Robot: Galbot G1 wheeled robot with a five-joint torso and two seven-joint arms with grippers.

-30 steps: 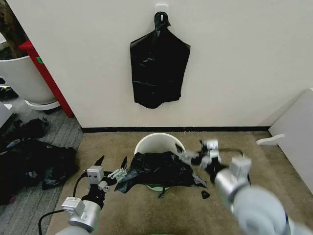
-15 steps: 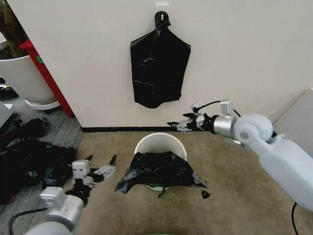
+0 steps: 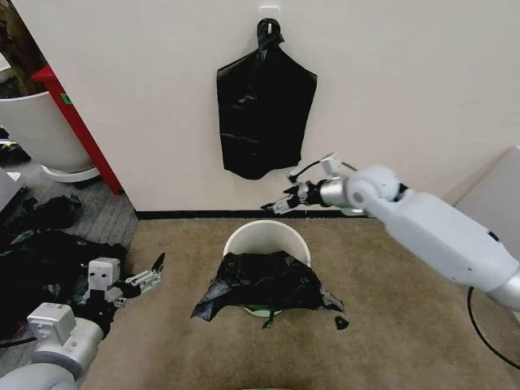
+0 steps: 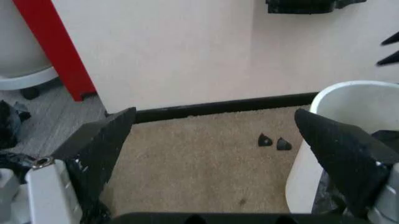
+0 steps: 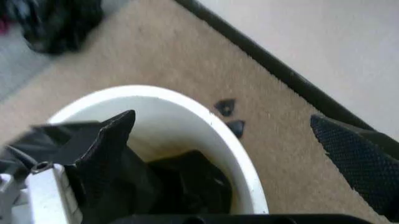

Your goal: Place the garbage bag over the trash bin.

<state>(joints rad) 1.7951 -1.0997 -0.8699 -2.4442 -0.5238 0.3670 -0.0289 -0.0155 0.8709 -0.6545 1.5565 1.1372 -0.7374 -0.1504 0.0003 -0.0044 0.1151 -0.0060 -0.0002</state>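
The trash bin (image 3: 266,241) stands on the tan carpet (image 3: 390,292) close to the wall's black baseboard (image 3: 187,215). The garbage bag (image 3: 268,284) lies draped over the near part of the bin's rim, crumpled, with its edges spilling onto the carpet in front; the far part of the rim is uncovered. In the right wrist view, black plastic sits inside the bin (image 5: 187,140) and over its near rim.

The right hand (image 3: 276,204) is raised above and behind the bin, near the wall, just below the black bag (image 3: 264,122) hanging from a hook. Its fingers are spread apart and grasp nothing.

The left hand (image 3: 146,278) is raised on the robot's left, beside the bag and apart from it. Its fingers are also spread, released, with nothing between them. In the left wrist view, the bin wall (image 4: 311,154) stands just beside one fingertip (image 4: 339,154).

Two small black scraps (image 4: 274,141) lie on the carpet near the baseboard.
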